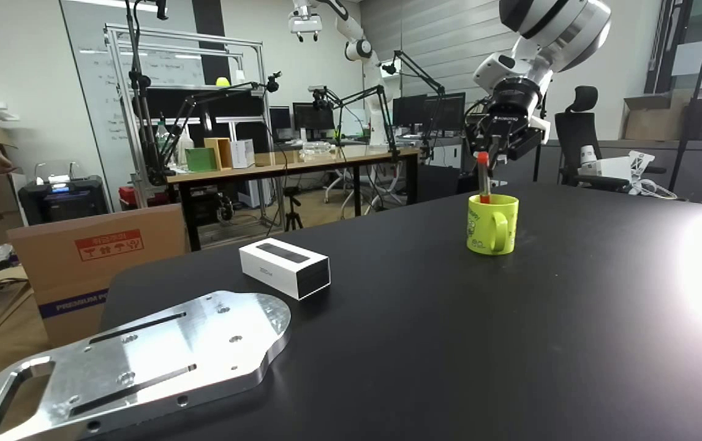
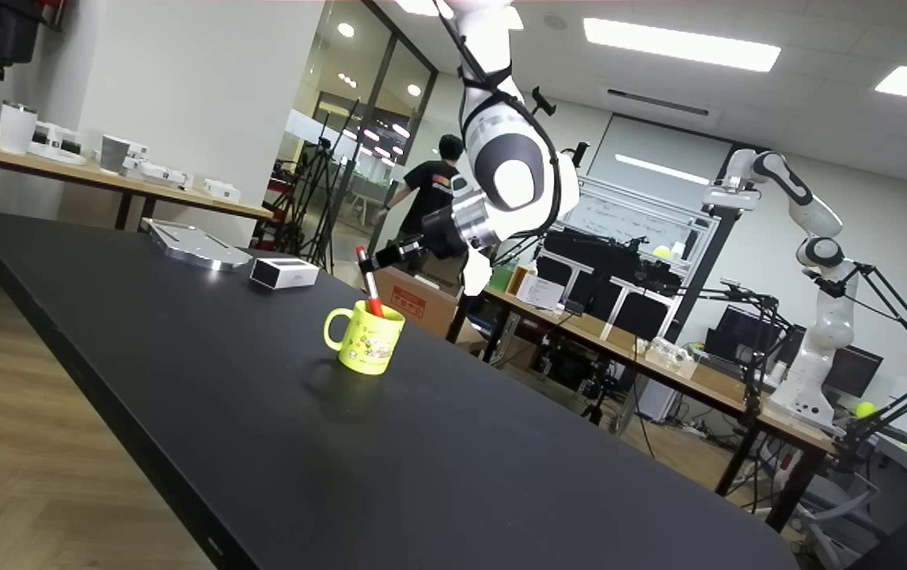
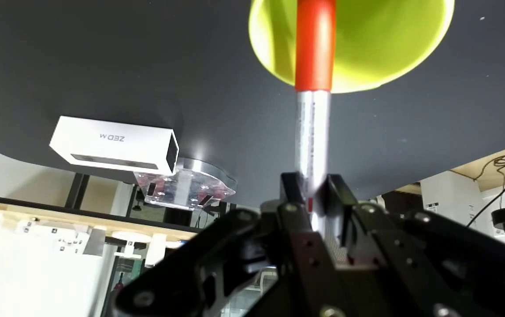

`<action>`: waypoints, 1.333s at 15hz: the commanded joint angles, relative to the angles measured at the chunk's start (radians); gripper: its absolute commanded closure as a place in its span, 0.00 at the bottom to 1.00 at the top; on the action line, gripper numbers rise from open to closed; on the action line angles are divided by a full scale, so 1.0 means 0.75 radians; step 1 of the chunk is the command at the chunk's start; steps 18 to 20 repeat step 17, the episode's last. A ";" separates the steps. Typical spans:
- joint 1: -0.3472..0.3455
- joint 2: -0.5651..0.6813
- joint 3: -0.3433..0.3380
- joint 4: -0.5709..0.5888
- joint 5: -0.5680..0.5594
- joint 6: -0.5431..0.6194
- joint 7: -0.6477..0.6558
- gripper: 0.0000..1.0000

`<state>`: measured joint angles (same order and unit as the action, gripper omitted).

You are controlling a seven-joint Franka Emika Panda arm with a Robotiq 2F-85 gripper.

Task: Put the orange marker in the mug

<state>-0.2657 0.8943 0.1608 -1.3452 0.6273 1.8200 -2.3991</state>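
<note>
The orange marker [image 1: 484, 180] has a silver-white body and red-orange ends. It stands nearly upright, slightly tilted, with its lower end inside the rim of the yellow-green mug [image 1: 478, 228]. The marker [image 2: 371, 286] and mug [image 2: 368, 348] also show in an exterior view, the mug upright on the black table. My gripper [image 3: 311, 189] is shut on the marker's upper body, above and beside the mug. In the wrist view the marker's red end [image 3: 315, 48] reaches over the mug's opening [image 3: 376, 44]. The marker's lower tip is hidden inside the mug in both exterior views.
A white rectangular box with a dark end [image 1: 283, 266] lies on the black table [image 1: 424, 343]. A silver metal plate [image 1: 204, 343] lies beside it near the table's edge. A cardboard box [image 1: 106, 263] stands on the floor past the table. A person [image 2: 431, 186] stands in the background.
</note>
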 commanded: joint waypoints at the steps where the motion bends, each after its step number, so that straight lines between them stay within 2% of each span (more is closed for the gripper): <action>1: -0.015 0.100 -0.001 0.147 -0.015 -0.080 0.011 0.95; 4: -0.030 0.144 0.000 0.205 -0.018 -0.108 0.022 0.95; 5: -0.037 0.152 0.003 0.224 -0.017 -0.130 0.024 0.56; 6: -0.044 0.151 0.006 0.236 -0.015 -0.144 0.020 0.55; 11: -0.087 0.099 0.022 0.294 0.001 -0.314 0.000 0.22; 14: -0.094 0.061 0.001 0.317 -0.021 -0.413 -0.004 0.03; 15: -0.079 0.082 -0.004 0.291 0.002 -0.341 -0.001 0.00; 16: -0.082 0.073 -0.007 0.294 0.003 -0.352 -0.001 0.13; 17: -0.082 0.073 -0.008 0.293 0.003 -0.350 -0.001 0.07; 20: -0.082 0.073 -0.008 0.293 0.003 -0.350 -0.001 0.07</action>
